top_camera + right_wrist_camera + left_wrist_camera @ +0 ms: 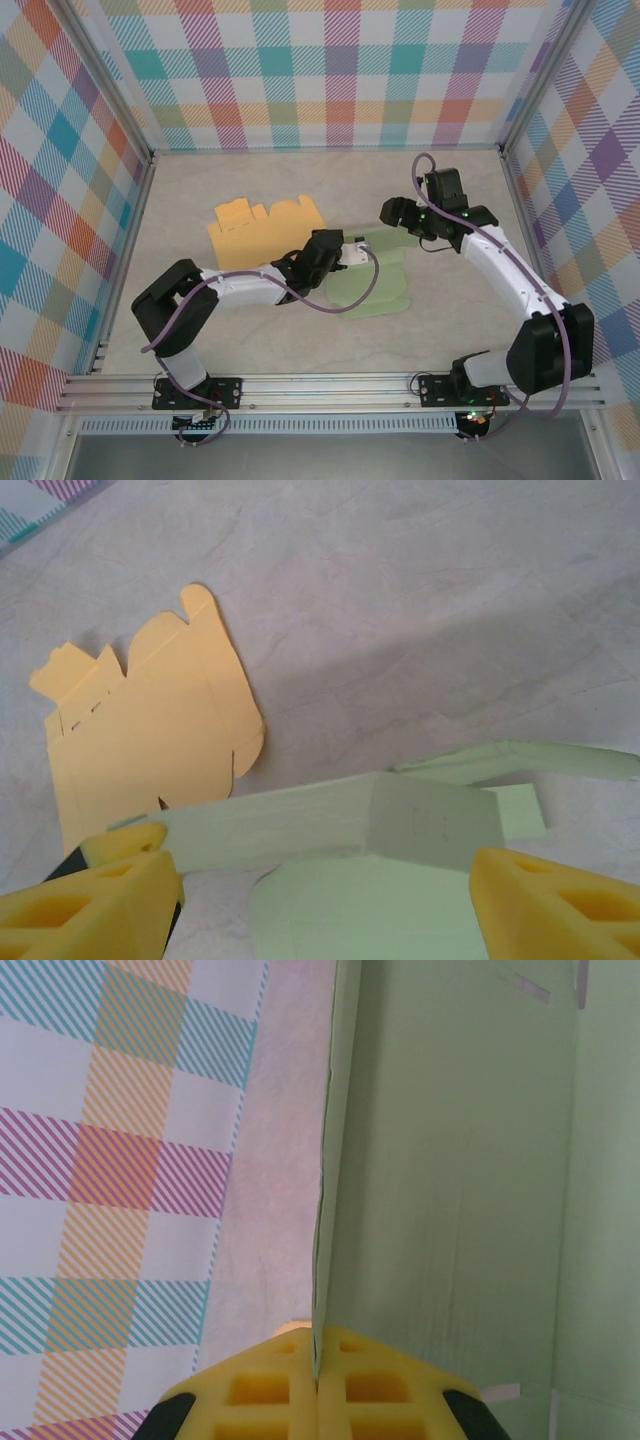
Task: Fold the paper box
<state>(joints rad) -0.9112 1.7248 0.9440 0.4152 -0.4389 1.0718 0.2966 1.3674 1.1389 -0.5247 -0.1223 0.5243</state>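
Note:
The pale green paper box lies partly folded at the table's middle, one wall raised. My left gripper is shut on the thin edge of a green panel, which stands between its yellow fingers. My right gripper hovers at the box's far side, open. In the right wrist view its yellow fingers stand wide apart, and the raised green wall spans the gap just beyond them.
A flat orange box blank lies on the table behind and left of the green box, also seen as the orange blank. Checked walls enclose the beige table on three sides.

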